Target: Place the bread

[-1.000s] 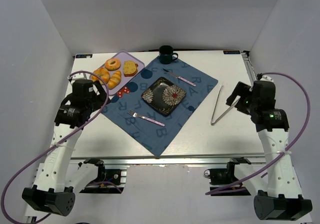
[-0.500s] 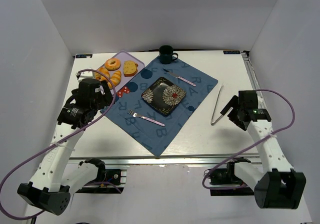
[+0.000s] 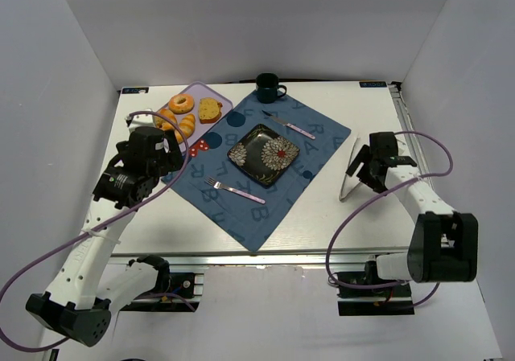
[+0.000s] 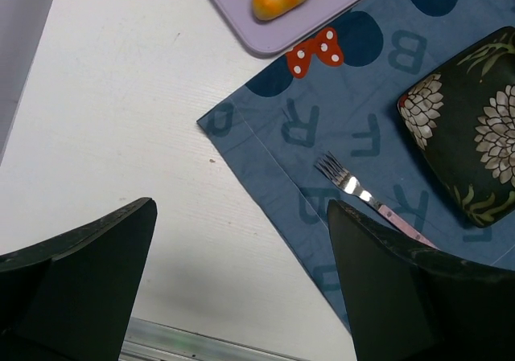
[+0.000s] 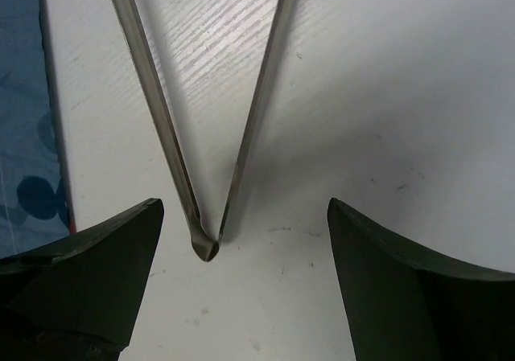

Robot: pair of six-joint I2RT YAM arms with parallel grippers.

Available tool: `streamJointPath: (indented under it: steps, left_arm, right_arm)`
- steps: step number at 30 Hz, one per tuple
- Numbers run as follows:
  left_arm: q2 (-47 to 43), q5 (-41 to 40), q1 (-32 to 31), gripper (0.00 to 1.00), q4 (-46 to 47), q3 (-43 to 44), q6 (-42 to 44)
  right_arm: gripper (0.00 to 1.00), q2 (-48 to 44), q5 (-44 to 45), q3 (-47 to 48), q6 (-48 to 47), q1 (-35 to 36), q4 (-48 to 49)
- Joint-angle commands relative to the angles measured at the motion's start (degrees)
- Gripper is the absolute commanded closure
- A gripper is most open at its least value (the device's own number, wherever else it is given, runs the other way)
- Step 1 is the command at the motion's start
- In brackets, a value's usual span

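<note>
- bread [image 3: 186, 125]: lies on the lavender tray [image 3: 203, 130], beyond the plate [image 3: 244, 149] on the left arm's side, beside a ring doughnut [image 3: 181, 103] and a brown slice [image 3: 210, 108]. nothing touches it.
- plate: bare, no food on it. it sits mid placemat [image 3: 318, 136], with the fork [image 3: 234, 190] on its near side.
- left gripper [image 4: 241, 208]: jaws wide apart and empty. it hangs over the table near the placemat's corner, on the plate's left, with the bread just past it in the wrist view.
- right gripper [image 5: 241, 208]: jaws spread wide, straddling the joined end of the tongs [image 5: 153, 120], which lie flat on the table well to the plate's right. no contact that i can make out.
- progress: early, by my reading. tongs not yet picked up, bread not lifted, the placing all to come.
- left to do, as a guess: close on the tongs, carry them past the plate to the tray, pinch the bread, set it down.
</note>
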Motion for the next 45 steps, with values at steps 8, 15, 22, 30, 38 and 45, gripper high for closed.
streamJointPath:
  steps: [8, 15, 22, 30, 38, 45]
  left_arm:
    - [0.9, -1.4, -0.4, 0.02, 0.0, 0.9, 1.1]
    - [1.7, -2.0, -0.4, 0.02, -0.2, 1.2, 1.2]
    - [2.3, -2.8, -0.4, 0.02, -0.9, 1.8, 1.6]
    - [2.9, -2.8, -0.4, 0.02, -1.2, 1.9, 1.8]
    - [3.3, -3.2, -0.4, 0.02, -1.3, 1.6, 1.9]
    - [3.5, -3.1, -0.4, 0.02, -1.3, 1.3, 2.0]
  right_arm:
    - [0.11, 7.9, 1.4, 5.1, -3.7, 2.5, 6.0]
    - [0.11, 13.1, 2.8, 6.5, -3.1, 3.6, 7.2]
    - [0.11, 18.1, 4.9, 8.0, -3.1, 3.9, 8.6]
    - [0.11, 23.4, 5.6, 10.7, -3.2, 3.9, 10.4]
    - [0.16, 25.9, 5.5, 11.2, -2.2, 3.8, 10.7]
    - [0.28, 25.5, 4.8, 10.2, 2.0, 3.8, 9.6]
